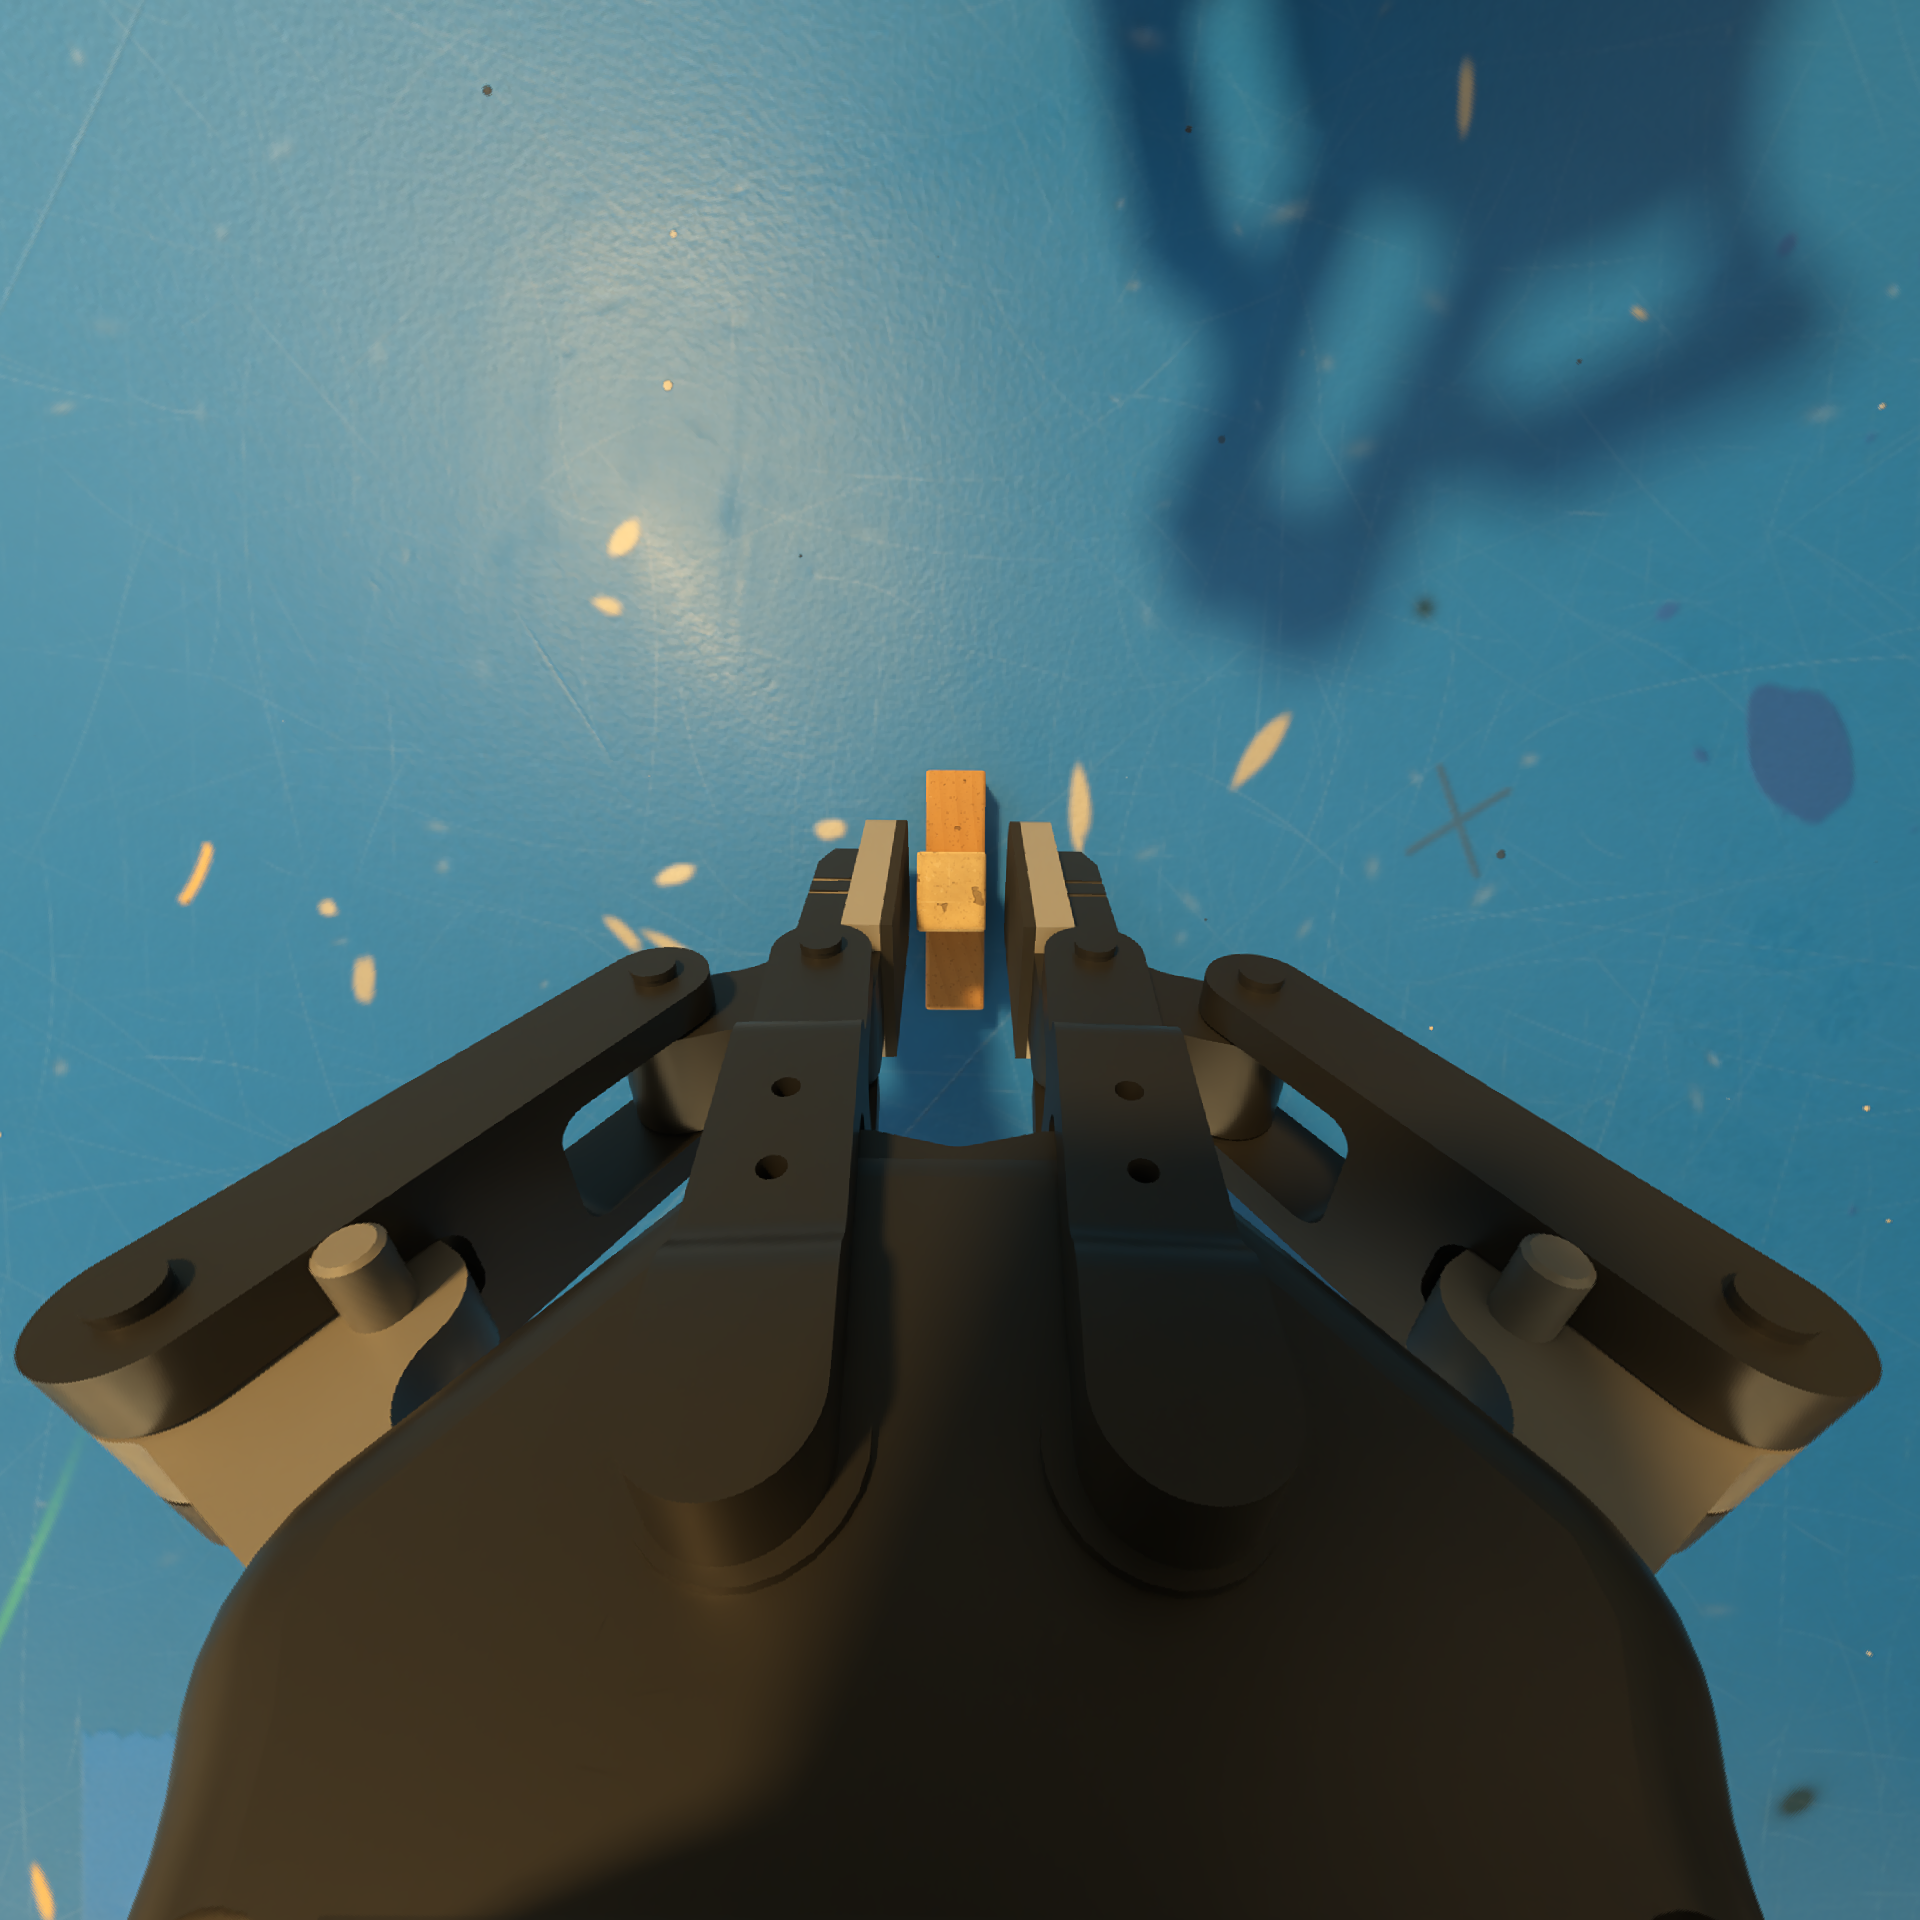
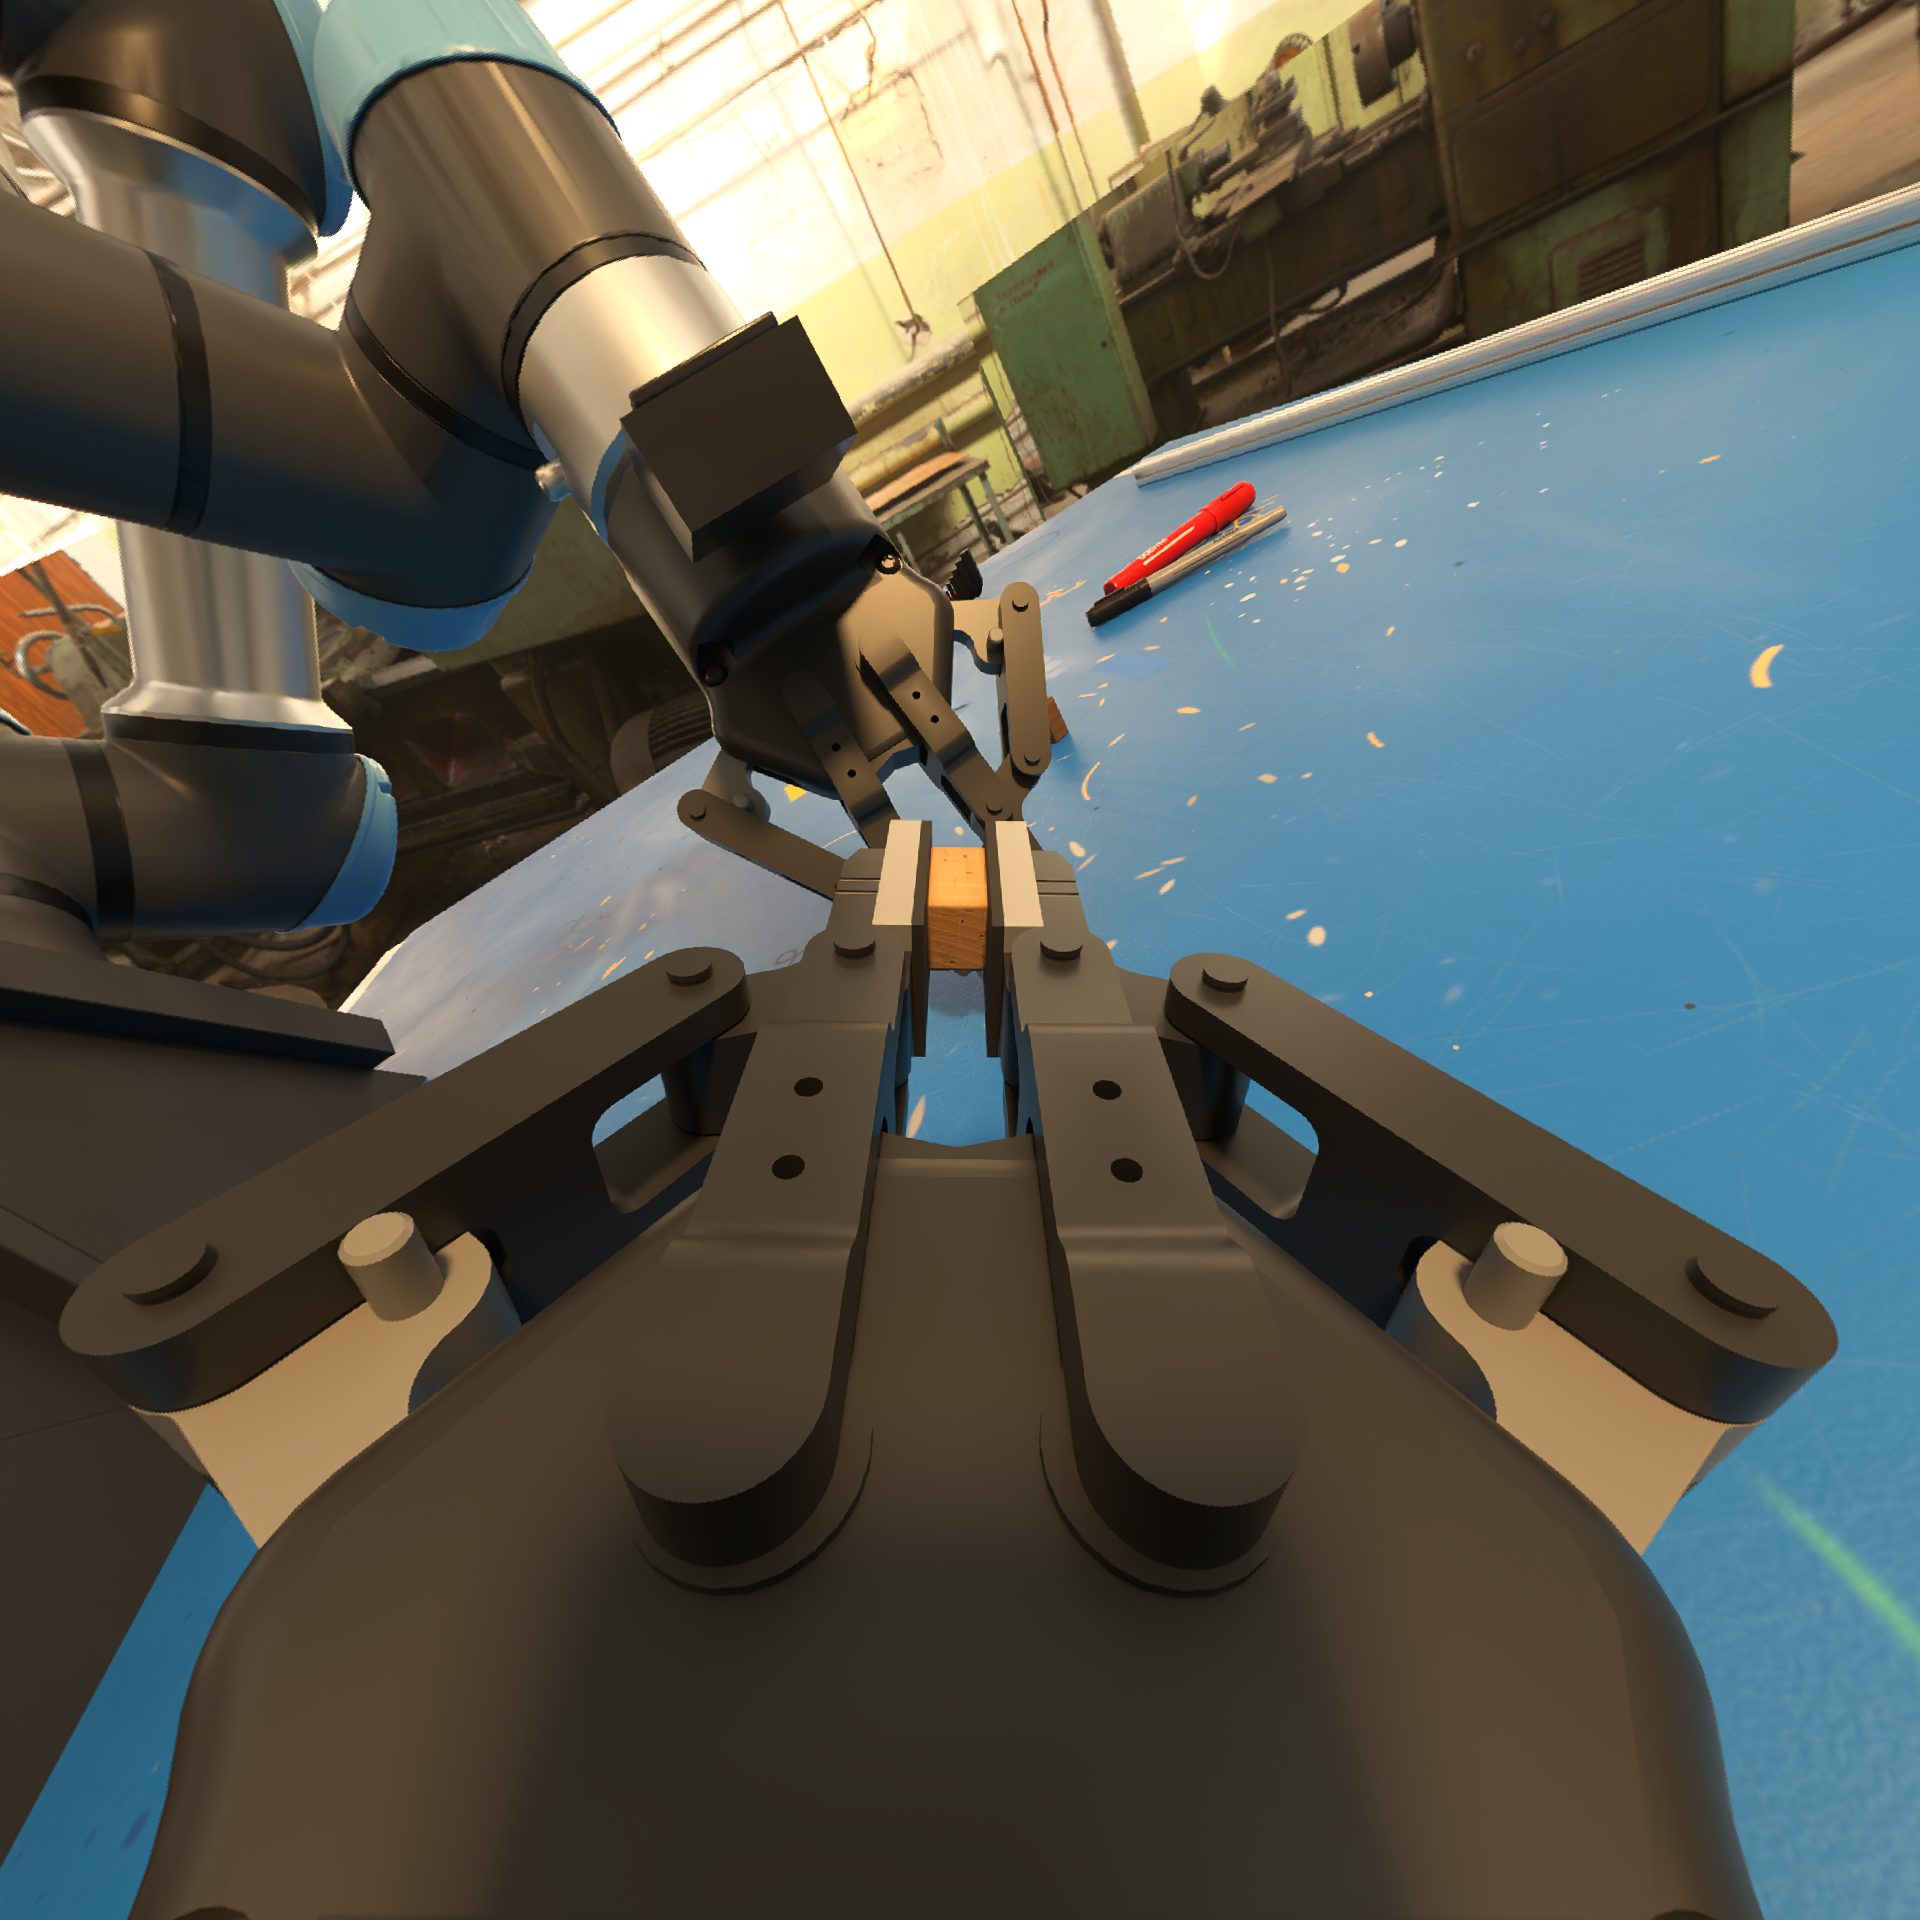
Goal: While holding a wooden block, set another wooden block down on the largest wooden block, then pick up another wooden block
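Left wrist view: the left gripper (image 1: 954, 904) stands slightly open around a pale small wooden cube (image 1: 951, 890) atop a long orange wooden block (image 1: 955, 810), at frame centre; the right gripper (image 2: 956, 904) clamps an orange wooden cube (image 2: 956, 902).

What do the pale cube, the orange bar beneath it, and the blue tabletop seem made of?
Pale cube: probably unfinished light wood, speckled matte face. Orange bar: likely wood, warmer tone, faint grain. Blue tabletop: looks like painted or coated board, scratched and chipped, slight sheen.
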